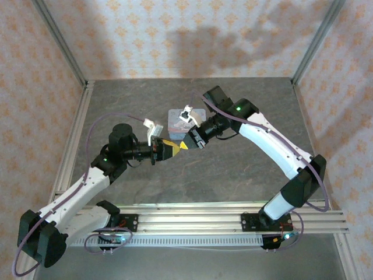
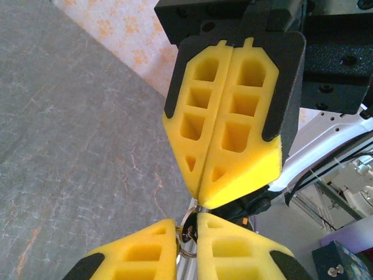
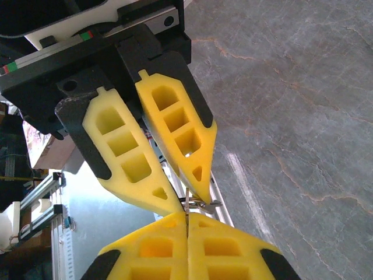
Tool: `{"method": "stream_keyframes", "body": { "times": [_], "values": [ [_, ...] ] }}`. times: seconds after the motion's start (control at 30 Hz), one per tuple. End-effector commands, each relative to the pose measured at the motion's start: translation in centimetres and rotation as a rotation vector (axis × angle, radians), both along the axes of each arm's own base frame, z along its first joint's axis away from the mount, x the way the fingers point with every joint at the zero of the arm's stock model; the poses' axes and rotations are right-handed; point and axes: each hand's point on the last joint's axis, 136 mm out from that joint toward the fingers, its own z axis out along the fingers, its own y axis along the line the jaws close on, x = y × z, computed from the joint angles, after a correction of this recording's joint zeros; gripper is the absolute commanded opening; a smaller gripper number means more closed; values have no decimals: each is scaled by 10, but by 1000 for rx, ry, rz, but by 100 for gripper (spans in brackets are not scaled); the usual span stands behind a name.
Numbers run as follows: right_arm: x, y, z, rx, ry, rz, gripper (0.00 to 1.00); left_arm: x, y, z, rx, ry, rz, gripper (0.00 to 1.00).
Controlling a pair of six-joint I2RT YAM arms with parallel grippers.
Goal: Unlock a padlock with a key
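Left gripper: the left gripper (image 2: pixel 186 238), with yellow foam fingertips, is standing narrow, its tips closing in on a small dark piece that I am taking for the tiny dark bluish metal padlock (image 2: pixel 187 231).
Right gripper: the right gripper (image 3: pixel 187 223) is pressing its yellow tips flat together. A thin sliver is poking out of the seam, probably the tiny thin metal key (image 3: pixel 186 207).
Where: both grippers are meeting tip to tip in the air above the grey marbled tabletop (image 1: pixel 233 169), near the light-blue rectangular tin box (image 1: pixel 176 119).
Padlock handling: I am judging it light, rigid and smooth, so it is likely to twist between soft pads. Gripping the flat faces of the body is looking best, leaving keyhole and shackle free.
Key handling: I am judging it light, stiff and thin. Pinching the flat bow is giving the most turning purchase and leaving the blade free.
Snag risk: a thin silver wire ring (image 3: pixel 201 203) is dangling beside the tips and may be getting in the way.
Hidden: the fingertips are covering most of both pieces and the keyhole. Whether the blade is entering the lock, and which piece the ring belongs to, I cannot tell. From above, both things are too small to make out.
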Motion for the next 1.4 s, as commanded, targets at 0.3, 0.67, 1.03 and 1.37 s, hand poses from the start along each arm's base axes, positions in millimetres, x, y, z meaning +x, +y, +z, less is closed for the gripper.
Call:
{"method": "stream_keyframes", "body": {
  "times": [0.3,0.67,1.03,1.37],
  "values": [
    [31,0,19,48,-83,-189,37,2,6,10,1,-24,61,0],
    [114,-53,-58,-184,-82,-787,52,23,46,-50,79,165,342,0],
    [148,-25,-175,-446,-158,-918,54,18,81,-104,114,307,539,0],
    [183,-14,-214,-453,-212,-1031,54,27,91,-127,174,368,609,0]
  ]
}}
